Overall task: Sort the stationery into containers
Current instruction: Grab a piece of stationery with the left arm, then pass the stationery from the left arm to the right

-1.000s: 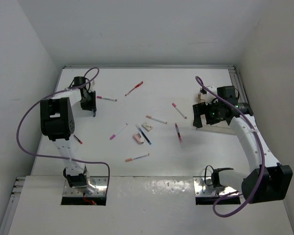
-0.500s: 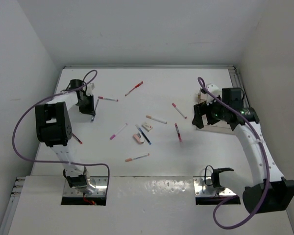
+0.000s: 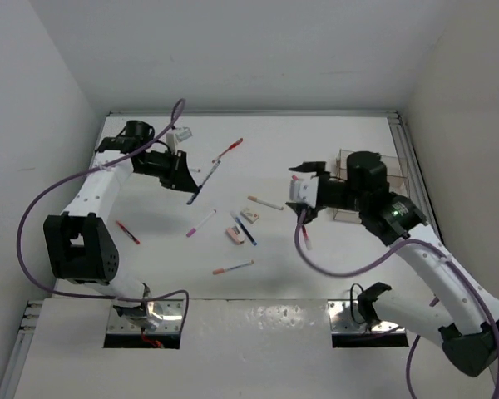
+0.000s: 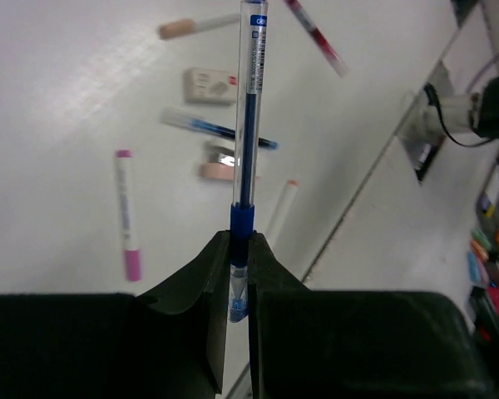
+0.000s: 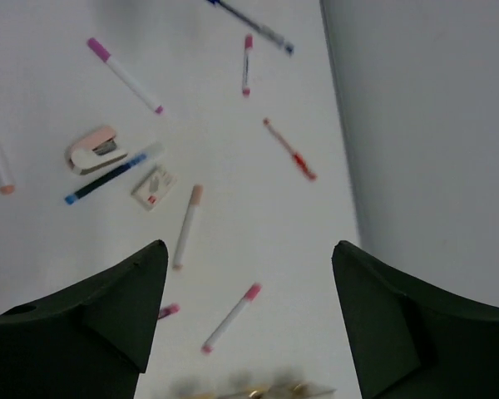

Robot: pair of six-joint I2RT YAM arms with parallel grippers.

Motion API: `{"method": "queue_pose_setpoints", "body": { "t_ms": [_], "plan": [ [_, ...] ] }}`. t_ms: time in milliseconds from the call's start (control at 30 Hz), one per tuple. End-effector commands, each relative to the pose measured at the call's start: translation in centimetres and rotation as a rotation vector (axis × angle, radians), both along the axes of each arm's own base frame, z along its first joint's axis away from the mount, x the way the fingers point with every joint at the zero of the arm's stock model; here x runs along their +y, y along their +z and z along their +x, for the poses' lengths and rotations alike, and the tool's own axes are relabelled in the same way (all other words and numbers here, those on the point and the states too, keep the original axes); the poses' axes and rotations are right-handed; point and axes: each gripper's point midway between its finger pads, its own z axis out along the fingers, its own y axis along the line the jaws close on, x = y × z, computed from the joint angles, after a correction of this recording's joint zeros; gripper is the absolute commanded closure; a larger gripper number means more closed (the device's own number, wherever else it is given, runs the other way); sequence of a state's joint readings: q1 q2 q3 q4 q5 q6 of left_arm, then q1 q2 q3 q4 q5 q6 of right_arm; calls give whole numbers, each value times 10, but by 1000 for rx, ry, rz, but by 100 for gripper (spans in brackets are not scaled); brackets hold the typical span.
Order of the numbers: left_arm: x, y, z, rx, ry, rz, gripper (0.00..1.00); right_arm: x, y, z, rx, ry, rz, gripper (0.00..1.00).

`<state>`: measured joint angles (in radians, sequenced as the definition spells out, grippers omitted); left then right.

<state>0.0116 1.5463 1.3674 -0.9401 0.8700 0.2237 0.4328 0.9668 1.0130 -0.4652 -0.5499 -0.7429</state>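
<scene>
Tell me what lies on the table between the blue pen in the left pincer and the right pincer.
Top view: mostly bare table, with one white peach-capped pen lying in the stretch between the blue pen and the right pincer.

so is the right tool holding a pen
No, the right tool stands wide open with nothing in it, and the pens lie loose on the table below.

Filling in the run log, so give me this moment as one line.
left gripper: shut on blue pen, lifted | right gripper: open, empty | clear box: far right
</scene>
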Motion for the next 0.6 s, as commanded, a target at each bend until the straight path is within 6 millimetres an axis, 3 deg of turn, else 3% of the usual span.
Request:
{"method": "queue_pose_setpoints", "body": {
  "t_ms": [0, 133, 200, 267, 367, 567],
  "plan": [
    [-28, 8, -44, 97, -127, -121, 100, 52, 14, -7, -397, 282, -125, 21],
    [-43, 3, -59, 114, -172, -97, 100, 105, -4, -46, -537, 540, -227, 21],
    [-48, 0, -65, 127, -194, -82, 100, 125, -18, -57, -572, 623, -283, 22],
    [-49, -2, -69, 132, -203, -68, 100, 135, -40, -55, -593, 656, -354, 22],
    [-52, -9, -73, 134, -219, -32, 100, 151, -58, -56, -646, 716, -411, 22],
    [-61, -15, -86, 139, -256, -8, 100, 180, -66, -41, -726, 682, -445, 23]
  ]
}}
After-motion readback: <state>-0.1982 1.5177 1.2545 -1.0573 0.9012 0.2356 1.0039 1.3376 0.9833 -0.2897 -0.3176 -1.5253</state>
